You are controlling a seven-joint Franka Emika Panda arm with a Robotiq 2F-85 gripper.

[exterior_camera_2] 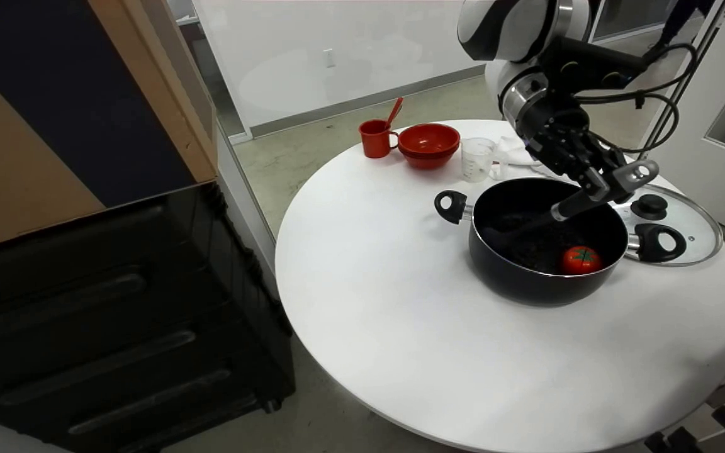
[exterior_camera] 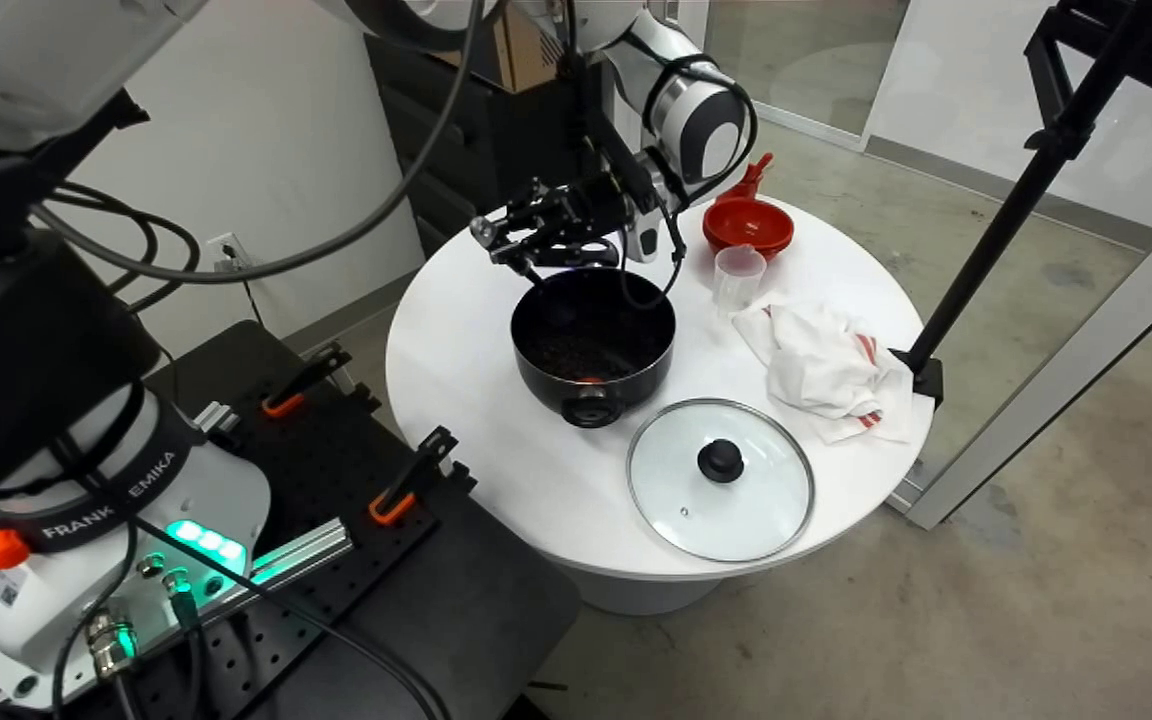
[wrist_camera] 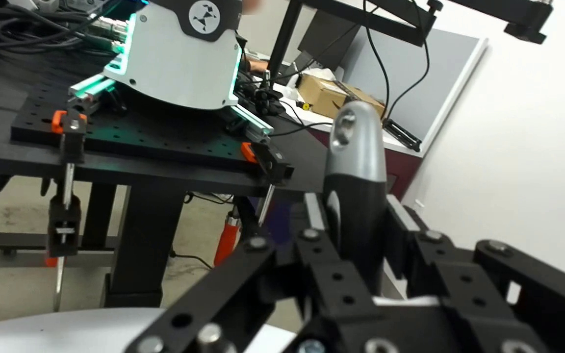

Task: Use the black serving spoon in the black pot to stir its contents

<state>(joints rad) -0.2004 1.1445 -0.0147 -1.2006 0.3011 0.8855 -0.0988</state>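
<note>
Slanting into black pot | serving spoon, handle uppermost | pincer clamped on it

We take this for a robotics lab. What tells us is the robot's base, lettered with its maker's name, standing on metal rails over a plate full of holes, with clamps at the edge of a dark bench. We also see heaped cables, a tall black stand, a drawer cabinet and bare concrete floor.
</note>
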